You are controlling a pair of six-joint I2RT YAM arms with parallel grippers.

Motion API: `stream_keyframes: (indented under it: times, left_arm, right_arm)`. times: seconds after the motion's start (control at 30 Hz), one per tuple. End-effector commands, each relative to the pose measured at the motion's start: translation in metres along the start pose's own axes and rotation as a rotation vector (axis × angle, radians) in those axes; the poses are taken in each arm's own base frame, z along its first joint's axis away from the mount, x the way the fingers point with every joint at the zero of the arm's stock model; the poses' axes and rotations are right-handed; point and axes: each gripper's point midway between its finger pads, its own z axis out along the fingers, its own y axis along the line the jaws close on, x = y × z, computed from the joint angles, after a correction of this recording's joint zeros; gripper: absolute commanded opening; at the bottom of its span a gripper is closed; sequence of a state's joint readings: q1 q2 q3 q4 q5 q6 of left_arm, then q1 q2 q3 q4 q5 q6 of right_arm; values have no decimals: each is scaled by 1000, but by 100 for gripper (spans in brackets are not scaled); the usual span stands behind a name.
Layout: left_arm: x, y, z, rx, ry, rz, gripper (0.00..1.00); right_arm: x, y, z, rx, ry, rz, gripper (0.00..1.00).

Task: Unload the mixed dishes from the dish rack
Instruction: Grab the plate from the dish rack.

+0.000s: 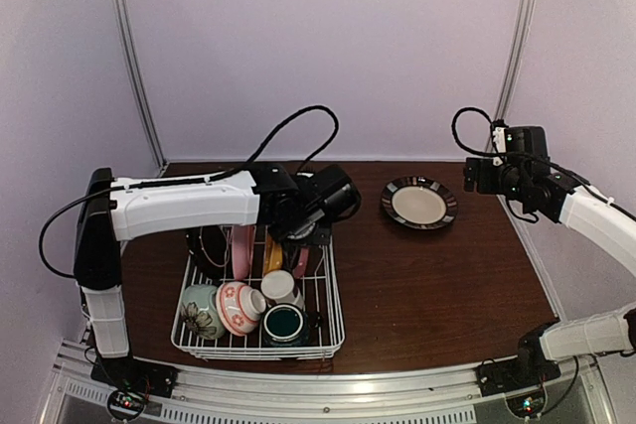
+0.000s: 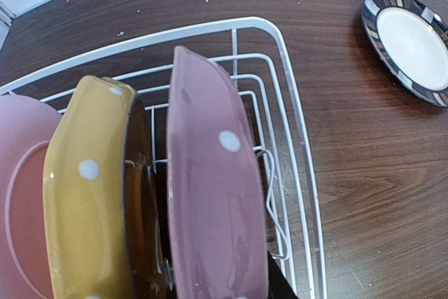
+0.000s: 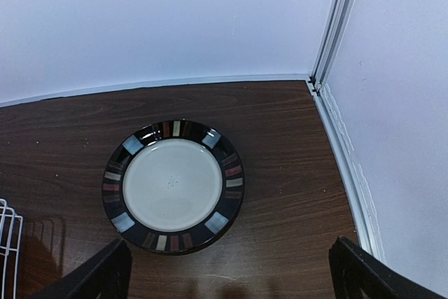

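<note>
Over dish rack (image 1: 334,323), left gripper (image 1: 298,233) low, closure unclear, right gripper (image 3: 234,274) raised, fingers spread.

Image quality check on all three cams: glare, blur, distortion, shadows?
Left wrist: the near pink polka-dot ceramic plate and yellow polka-dot plate look soft, with highlight streaks; the white wire dish rack bows from lens distortion. Right wrist: black-rimmed cream plate is sharp, faint shadows on the dark wooden table. Top external: even lilac-tinted light, no hard glare.
</note>
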State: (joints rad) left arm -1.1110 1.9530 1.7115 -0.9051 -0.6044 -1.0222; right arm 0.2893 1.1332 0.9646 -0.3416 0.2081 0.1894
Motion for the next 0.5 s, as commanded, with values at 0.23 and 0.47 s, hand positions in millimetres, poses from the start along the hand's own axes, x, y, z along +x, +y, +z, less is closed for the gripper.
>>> stream_keyframes:
  times: [0.23, 0.47]
  left_arm:
    - [-43, 12, -40, 32, -96, -41, 17]
    - [-63, 18, -67, 80, -139, -85, 16]
  right_arm:
    - [-7, 1, -3, -17, -5, 20, 100]
    - [-6, 1, -3, -23, -1, 23, 100]
